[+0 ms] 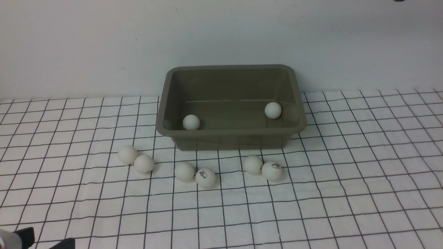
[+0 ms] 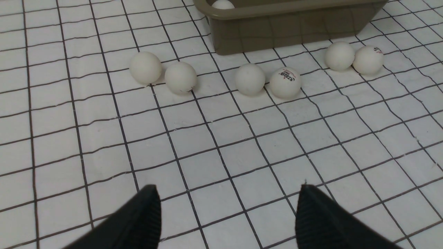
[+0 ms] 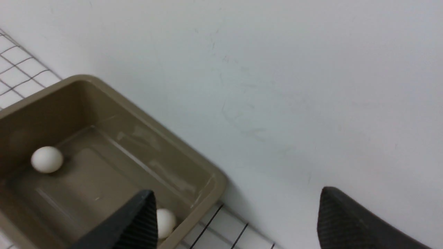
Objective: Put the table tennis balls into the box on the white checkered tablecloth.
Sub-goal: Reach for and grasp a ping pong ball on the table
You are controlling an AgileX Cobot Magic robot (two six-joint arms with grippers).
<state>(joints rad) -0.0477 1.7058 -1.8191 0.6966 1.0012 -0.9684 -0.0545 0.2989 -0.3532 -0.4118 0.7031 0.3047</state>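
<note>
Table tennis balls [image 1: 191, 122]: two lie in the box [image 1: 230, 140] below the open, empty right gripper [image 3: 237, 190], while six wait ahead of the open left gripper [image 2: 227, 186].

1. The cloth [image 1: 346, 193], white with a grid of thin black lines, lies slightly wrinkled.
2. The box [image 1: 230, 141] stands on it, far middle.
3. Six balls [image 1: 205, 177] lie on the cloth just in front of the box, in a loose row of three touching pairs.
4. Two of these balls show a printed logo.
</note>
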